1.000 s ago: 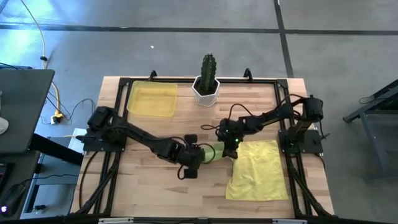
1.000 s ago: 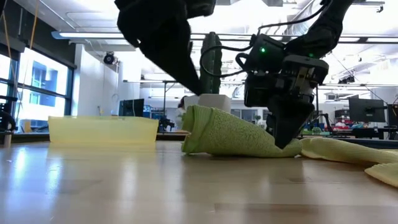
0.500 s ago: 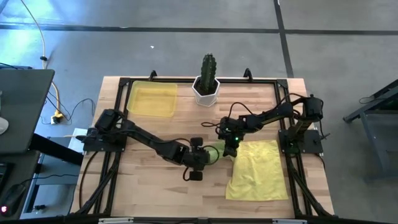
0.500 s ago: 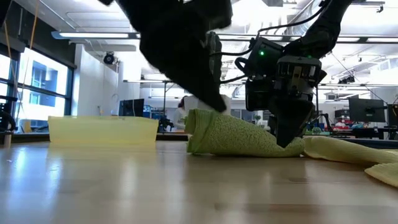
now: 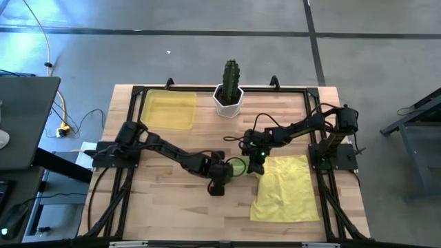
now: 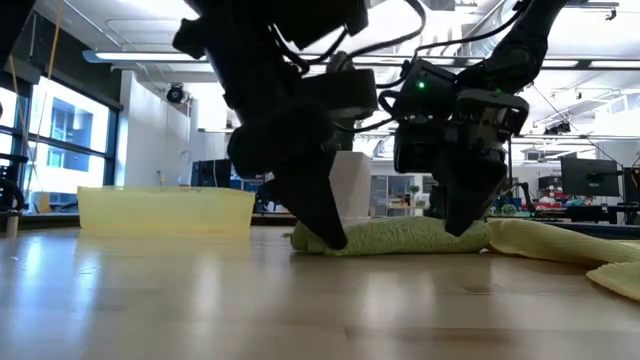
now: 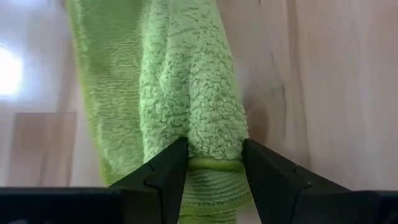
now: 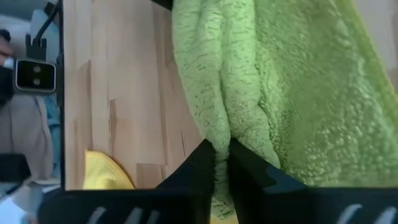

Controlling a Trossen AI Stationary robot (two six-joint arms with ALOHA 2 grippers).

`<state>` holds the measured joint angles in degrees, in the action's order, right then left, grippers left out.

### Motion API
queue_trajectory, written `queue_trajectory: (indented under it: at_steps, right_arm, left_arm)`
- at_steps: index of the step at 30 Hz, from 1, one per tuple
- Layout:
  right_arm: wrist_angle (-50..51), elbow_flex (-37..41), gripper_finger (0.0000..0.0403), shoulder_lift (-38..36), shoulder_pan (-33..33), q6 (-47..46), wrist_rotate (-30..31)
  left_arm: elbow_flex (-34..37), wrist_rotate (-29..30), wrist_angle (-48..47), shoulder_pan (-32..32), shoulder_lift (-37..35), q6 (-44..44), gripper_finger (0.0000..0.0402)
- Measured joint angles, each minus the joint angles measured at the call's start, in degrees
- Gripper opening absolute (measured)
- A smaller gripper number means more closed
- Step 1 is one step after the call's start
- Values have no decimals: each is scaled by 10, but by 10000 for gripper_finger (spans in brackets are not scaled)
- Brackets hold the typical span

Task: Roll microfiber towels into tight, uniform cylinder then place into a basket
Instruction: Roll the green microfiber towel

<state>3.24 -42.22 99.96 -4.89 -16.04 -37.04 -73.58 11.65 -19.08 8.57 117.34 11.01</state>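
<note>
Between the tips of my left gripper [image 7: 213, 160] sits a thick fold of the lime green towel [image 7: 186, 93], and my two dark fingers [image 7: 163, 171] press on it from either side, pinching it against the wooden table [image 7: 323, 81]; the rest of that cloth runs away ahead of my jaws as a bunched, half-rolled ridge; my right gripper [image 8: 222, 163] has its fingers nearly together, nipping a narrow crease at the other end of the same towel, with the plush green spreading out beyond them; seen level across the table, both of my grippers stand tips-down on the low green roll [image 6: 400, 236], the left one [image 6: 325, 228] at its nearer end and the right one [image 6: 455, 215] at the end that touches the pale yellow towel [image 6: 565, 245]; from above, the green bundle [image 5: 238, 166] lies between my two grippers, the left [image 5: 219, 173] and the right [image 5: 255, 162] close together; the pale yellow towel [image 5: 284, 188] lies spread flat just beside my right gripper; well beyond my left gripper, at the far corner of the table, rests the yellow basket [image 5: 168, 110]; near it, past both my jaws, stands the white pot with the cactus [image 5: 229, 86].
</note>
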Motion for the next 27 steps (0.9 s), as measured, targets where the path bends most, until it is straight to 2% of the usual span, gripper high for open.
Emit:
queue_trajectory:
  at_steps: [3, 8, 14, 20, 25, 27]
  right_arm:
    - [0, 0, 59, -2, 0, 33, 0]
    - [17, 0, 107, -18, 0, 156, 0]
    - [77, 0, 138, -97, 3, 255, 13]
    - [83, 0, 140, -145, 92, 385, 167]
    - [61, 0, 140, -135, 175, 376, 318]
    - [53, -1, 142, -126, 193, 373, 354]
  left_arm:
    - [-1, -31, -1, -4, 2, 14, 149]
    - [-1, -70, -5, -8, -1, 65, 149]
    - [-1, -143, -9, -11, -2, 123, 149]
    - [0, -171, -7, -19, -2, 144, 149]
    - [0, -176, -9, -27, -1, 145, 149]
    - [0, -177, -9, -31, -1, 144, 149]
